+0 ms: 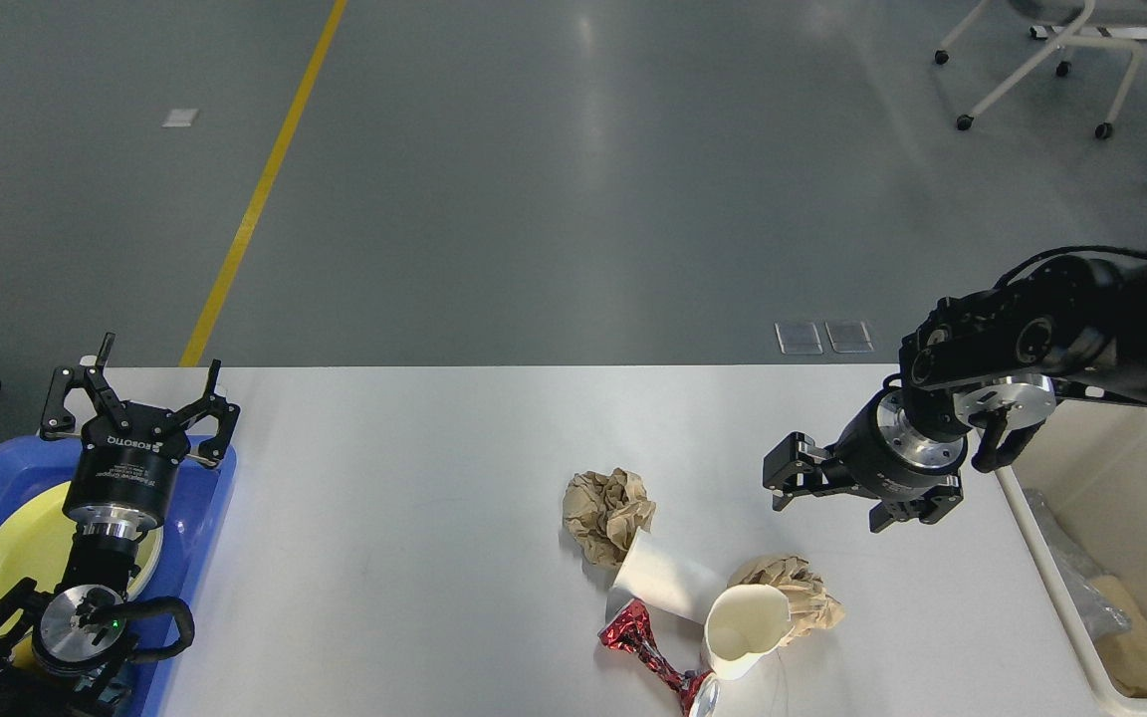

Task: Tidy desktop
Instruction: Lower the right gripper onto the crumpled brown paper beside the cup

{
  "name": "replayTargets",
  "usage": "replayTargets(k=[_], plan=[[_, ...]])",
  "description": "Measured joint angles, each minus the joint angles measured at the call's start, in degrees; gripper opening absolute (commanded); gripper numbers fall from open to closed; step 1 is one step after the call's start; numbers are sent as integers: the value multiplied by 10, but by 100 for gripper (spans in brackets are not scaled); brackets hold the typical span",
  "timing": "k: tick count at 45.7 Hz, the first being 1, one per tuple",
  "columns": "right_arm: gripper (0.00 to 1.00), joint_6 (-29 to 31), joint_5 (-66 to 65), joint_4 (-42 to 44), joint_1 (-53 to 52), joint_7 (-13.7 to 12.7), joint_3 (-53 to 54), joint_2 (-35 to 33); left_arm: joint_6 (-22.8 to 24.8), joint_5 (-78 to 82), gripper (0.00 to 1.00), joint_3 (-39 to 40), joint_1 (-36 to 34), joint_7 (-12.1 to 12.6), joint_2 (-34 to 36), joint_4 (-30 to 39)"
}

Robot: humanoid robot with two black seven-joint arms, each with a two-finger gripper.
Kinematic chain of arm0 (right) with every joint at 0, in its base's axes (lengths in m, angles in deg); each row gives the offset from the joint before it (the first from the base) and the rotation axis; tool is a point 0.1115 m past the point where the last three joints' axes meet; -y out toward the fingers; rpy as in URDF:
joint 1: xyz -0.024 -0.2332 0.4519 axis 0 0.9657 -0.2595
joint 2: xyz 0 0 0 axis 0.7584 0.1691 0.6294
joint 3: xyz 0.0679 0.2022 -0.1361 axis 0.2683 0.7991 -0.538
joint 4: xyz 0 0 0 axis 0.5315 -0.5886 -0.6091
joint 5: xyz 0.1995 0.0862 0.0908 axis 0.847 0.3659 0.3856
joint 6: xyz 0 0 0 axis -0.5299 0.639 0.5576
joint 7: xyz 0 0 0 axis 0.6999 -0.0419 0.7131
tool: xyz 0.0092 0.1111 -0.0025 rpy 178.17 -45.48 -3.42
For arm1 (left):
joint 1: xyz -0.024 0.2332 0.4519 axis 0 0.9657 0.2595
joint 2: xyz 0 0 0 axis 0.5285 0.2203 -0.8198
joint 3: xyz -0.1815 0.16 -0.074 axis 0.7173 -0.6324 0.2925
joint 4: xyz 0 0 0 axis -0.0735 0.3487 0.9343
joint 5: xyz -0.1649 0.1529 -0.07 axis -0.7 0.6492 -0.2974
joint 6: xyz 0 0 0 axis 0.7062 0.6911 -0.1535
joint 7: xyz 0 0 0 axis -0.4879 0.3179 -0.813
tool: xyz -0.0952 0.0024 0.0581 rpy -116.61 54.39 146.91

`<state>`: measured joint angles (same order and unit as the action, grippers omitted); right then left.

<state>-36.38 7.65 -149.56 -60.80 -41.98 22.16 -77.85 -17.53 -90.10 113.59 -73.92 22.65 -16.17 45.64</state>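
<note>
The desktop (414, 558) is a wide white-grey table top. Near its front middle lies a pile of litter: a crumpled brown paper ball (608, 510), a white paper cup on its side (668, 583), a second white cup (745, 637), another brown paper wad (807, 593) and a red foil wrapper (641, 642). My right gripper (824, 506) is open and empty, low over the table just above and right of the pile. My left gripper (140, 388) is open and empty, over the blue tray's far end.
A blue tray (210, 518) with a yellow plate (21, 548) sits at the table's left end under my left arm. A cream bin (1126, 438) stands off the right end and holds plastic and brown scraps. A chair (1041, 60) stands far back right.
</note>
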Motion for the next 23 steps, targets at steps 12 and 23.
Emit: replayTargets(k=[12, 23], plan=[[100, -3, 2, 101, 121, 0, 21, 58, 0, 0, 96, 0, 0, 0, 0, 0], [100, -5, -5, 160, 178, 0, 26, 74, 0, 0, 96, 0, 0, 0, 0, 0]])
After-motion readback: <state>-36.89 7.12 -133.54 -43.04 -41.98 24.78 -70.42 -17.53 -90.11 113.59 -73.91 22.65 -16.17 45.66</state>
